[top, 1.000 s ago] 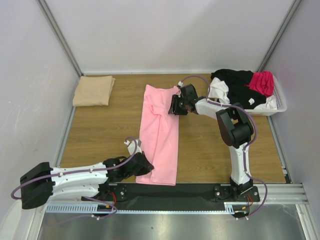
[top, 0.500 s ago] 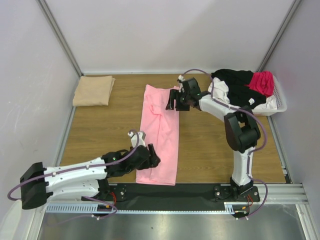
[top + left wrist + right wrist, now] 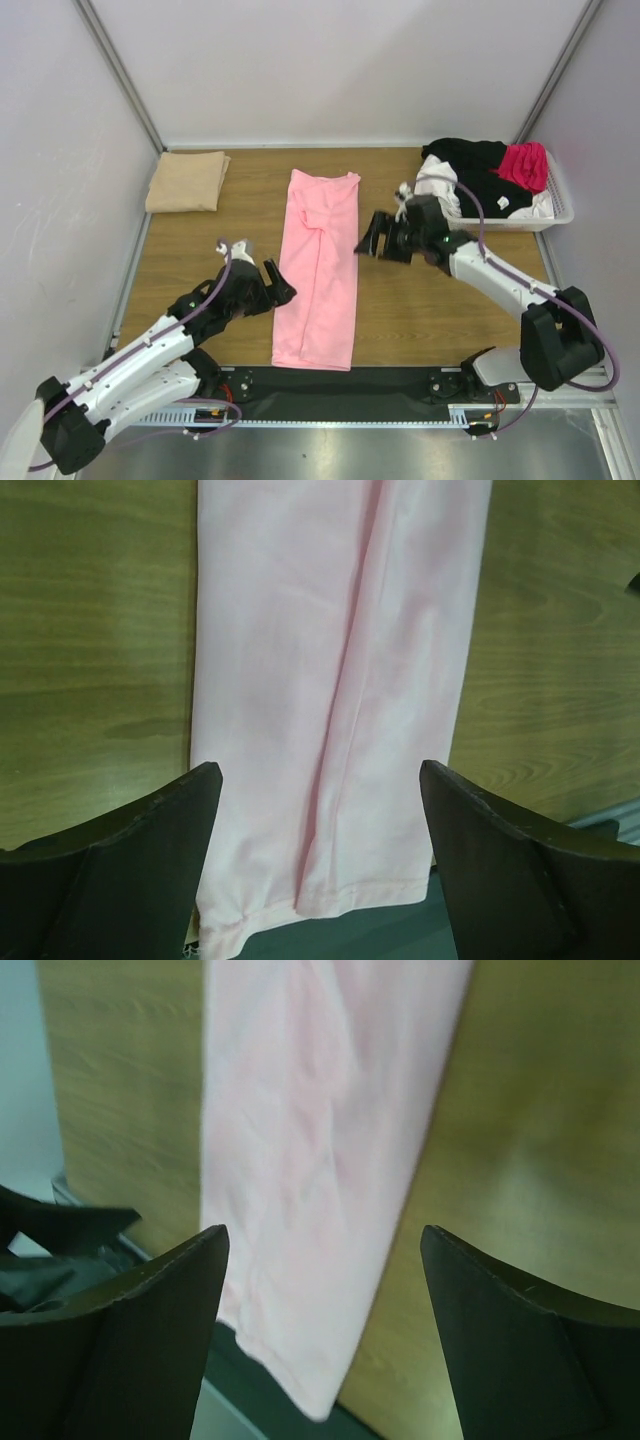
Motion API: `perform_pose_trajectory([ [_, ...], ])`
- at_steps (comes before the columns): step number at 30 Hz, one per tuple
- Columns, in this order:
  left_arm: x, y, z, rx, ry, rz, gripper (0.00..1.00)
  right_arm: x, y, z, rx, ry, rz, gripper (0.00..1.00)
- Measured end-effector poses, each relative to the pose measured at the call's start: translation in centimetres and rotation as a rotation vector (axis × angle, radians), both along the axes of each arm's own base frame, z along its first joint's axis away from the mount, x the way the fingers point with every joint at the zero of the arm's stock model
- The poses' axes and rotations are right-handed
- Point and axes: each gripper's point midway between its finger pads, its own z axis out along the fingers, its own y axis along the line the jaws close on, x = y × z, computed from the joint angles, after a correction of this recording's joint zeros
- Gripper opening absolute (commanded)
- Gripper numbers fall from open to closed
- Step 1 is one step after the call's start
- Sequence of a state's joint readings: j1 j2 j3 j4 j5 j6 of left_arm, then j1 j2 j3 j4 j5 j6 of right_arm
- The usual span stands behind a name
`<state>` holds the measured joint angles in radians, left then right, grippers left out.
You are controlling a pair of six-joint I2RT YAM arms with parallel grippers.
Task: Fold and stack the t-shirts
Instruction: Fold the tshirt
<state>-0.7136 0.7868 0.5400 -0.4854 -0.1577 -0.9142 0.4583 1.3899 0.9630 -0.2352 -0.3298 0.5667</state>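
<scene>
With left pincer (image 3: 280, 286) and right pincer (image 3: 371, 236) spread empty, the soft, limp pink t-shirt (image 3: 318, 270) looks best pinched at its near hem corners.

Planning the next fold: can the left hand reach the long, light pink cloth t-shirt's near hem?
Probably yes: the open left hand sits just left of the light pink cloth t-shirt, nothing lying between them.

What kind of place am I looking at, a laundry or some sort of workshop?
Most likely a robot test booth, not a laundry: plain white walls box in a wooden table, two robot arms are bolted at its near edge, and a basket of clothes sits near a pink shirt laid out.
</scene>
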Motion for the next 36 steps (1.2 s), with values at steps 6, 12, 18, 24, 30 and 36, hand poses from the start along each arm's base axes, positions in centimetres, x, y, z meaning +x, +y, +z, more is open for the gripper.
perform_pose_trajectory([
  [6,-3.0,0.6,-3.5,-0.022,0.102,-0.042,0.76,-10.3,0.3,-7.4,-0.037,0.272,0.051,0.75],
  [12,-5.9,2.2,-6.4,-0.05,0.163,-0.017,0.7,-17.6,1.7,-8.9,0.006,0.336,0.105,0.66],
  [18,-6.9,2.6,-7.2,-0.103,0.166,0.001,0.63,-21.4,2.3,-11.0,-0.019,0.395,0.103,0.65],
  [24,-7.9,3.0,-8.1,-0.092,0.227,0.02,0.6,-23.4,4.1,-12.0,-0.023,0.438,0.101,0.63],
  [30,-9.2,2.8,-8.7,-0.11,0.263,0.016,0.6,-23.7,4.6,-12.1,-0.007,0.463,0.064,0.59],
  [36,-9.8,2.2,-8.7,-0.132,0.277,-0.001,0.57,-24.3,5.0,-12.4,0.006,0.484,0.058,0.56],
])
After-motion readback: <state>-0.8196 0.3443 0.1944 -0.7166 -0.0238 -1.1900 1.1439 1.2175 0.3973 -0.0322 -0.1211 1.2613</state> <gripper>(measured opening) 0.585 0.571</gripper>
